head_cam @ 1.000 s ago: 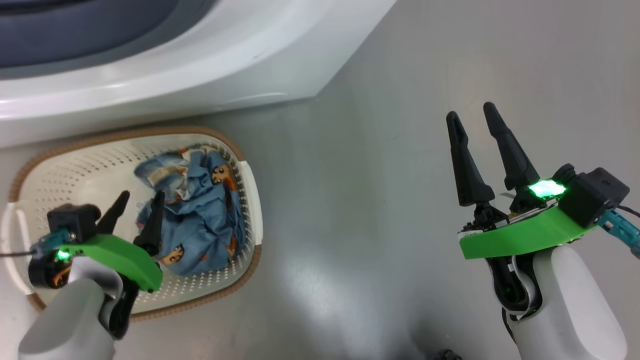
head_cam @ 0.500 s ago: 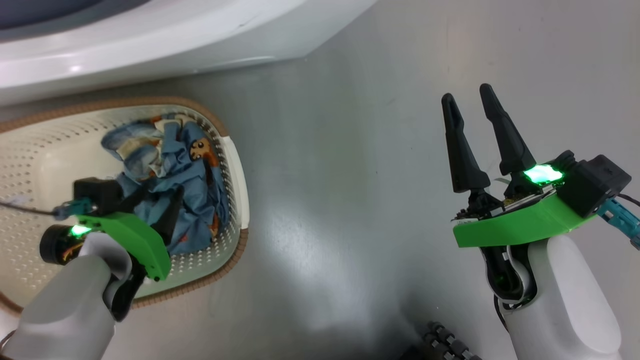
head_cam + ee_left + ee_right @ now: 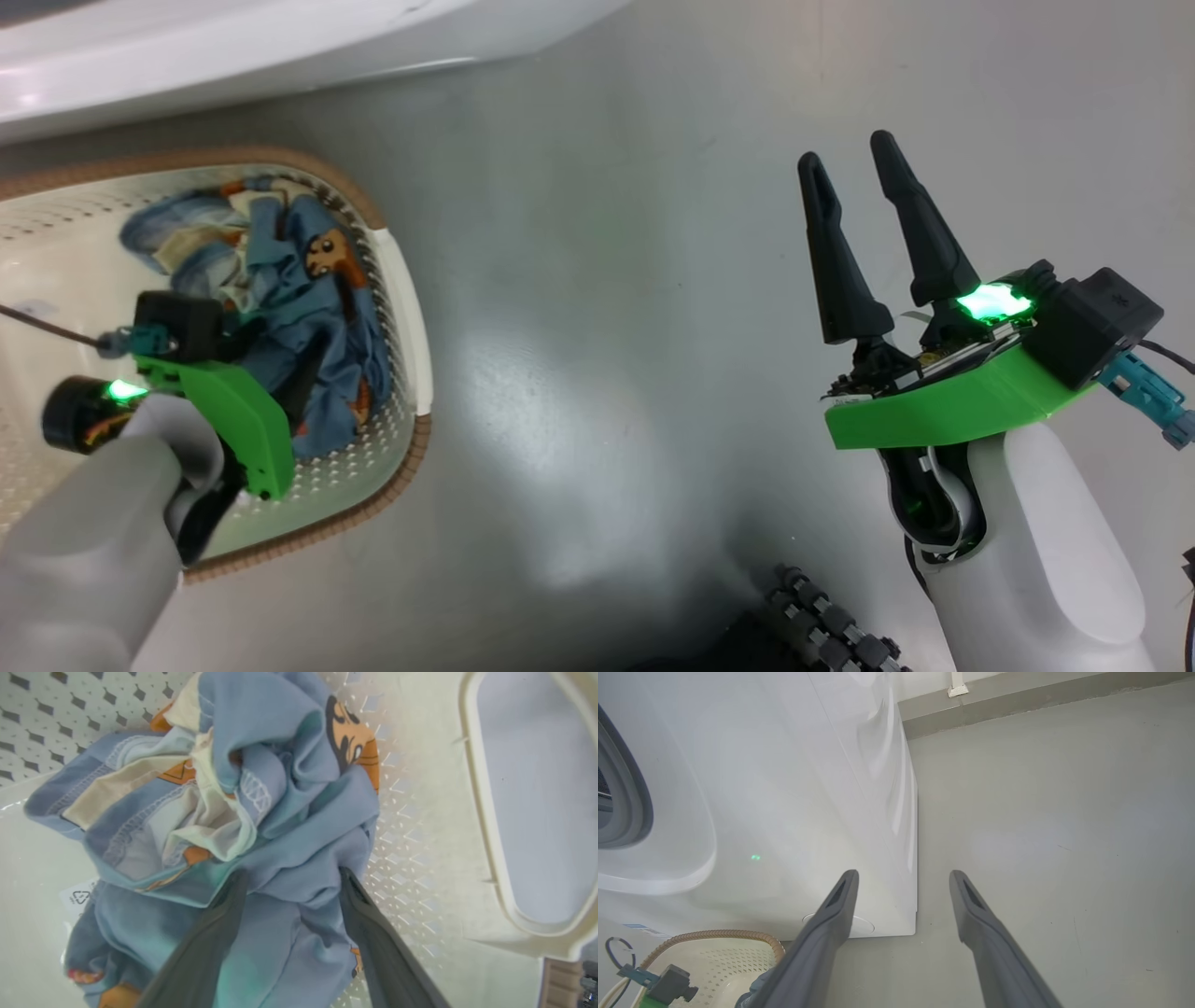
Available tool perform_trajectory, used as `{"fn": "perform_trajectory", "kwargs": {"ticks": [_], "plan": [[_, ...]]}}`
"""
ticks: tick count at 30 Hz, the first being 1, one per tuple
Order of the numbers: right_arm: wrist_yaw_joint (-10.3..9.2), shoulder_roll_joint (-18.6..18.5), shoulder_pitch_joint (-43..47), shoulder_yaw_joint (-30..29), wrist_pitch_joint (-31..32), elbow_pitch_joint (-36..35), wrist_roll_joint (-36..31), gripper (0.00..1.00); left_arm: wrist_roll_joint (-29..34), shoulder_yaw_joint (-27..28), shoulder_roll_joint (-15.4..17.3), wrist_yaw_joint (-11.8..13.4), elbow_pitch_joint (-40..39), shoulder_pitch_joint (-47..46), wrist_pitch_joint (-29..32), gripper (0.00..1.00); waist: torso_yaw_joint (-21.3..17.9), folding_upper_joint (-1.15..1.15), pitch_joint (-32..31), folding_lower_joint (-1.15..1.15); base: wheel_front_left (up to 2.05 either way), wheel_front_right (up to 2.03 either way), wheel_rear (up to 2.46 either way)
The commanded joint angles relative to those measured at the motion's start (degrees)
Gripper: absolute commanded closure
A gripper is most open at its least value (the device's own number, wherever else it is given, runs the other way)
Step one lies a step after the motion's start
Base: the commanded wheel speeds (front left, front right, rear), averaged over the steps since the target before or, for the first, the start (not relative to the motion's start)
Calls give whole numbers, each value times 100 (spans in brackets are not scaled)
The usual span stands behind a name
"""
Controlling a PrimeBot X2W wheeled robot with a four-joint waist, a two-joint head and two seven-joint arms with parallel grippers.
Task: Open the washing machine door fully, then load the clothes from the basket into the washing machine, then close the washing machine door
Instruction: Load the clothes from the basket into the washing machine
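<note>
The clothes (image 3: 327, 322) lie in the basket (image 3: 408, 308), which sits on the floor (image 3: 607, 327) just before the washing machine (image 3: 280, 47).

The clothes (image 3: 345, 336), crumpled light blue fabric printed with orange-brown bears, lie bunched inside the cream perforated basket (image 3: 408, 317), against its handle wall. The white washing machine (image 3: 233, 56) stands just beyond the basket.
</note>
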Motion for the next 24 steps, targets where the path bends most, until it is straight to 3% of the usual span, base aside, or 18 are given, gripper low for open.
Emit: {"fn": "perform_trajectory", "kwargs": {"ticks": [1, 12, 13, 14, 15, 16, 24], "plan": [[9, 41, 176, 114, -27, -122, 51, 0, -99, 23, 179, -17, 32, -51, 20, 0, -94, 0, 93, 0, 0, 0, 0], [9, 56, 230, 183, -27, -166, 151, 0, -613, -407, 109, -17, 590, -440, 573, 0, -253, 0, 271, 0, 0, 0, 0], [9, 56, 232, 190, -27, -165, 170, 0, -644, -421, 100, -17, 627, -473, 605, 13, -260, 0, 271, 0, 0, 0, 0], [9, 56, 239, 196, -27, -163, 184, 0, -675, -434, 90, -17, 660, -491, 619, 57, -265, 0, 266, 0, 0, 0, 0], [9, 56, 250, 202, -27, -159, 195, 0, -705, -444, 84, -17, 683, -511, 613, 89, -271, 0, 257, 0, 0, 0, 0], [9, 57, 257, 205, -27, -153, 203, 0, -714, -455, 85, -17, 694, -536, 557, 100, -278, 0, 249, 0, 0, 0, 0], [9, 57, 258, 169, -27, -84, 238, 0, -1027, -503, 48, -18, 714, -466, 350, 100, -175, 0, 21, 0, 0, 0, 0]]}}
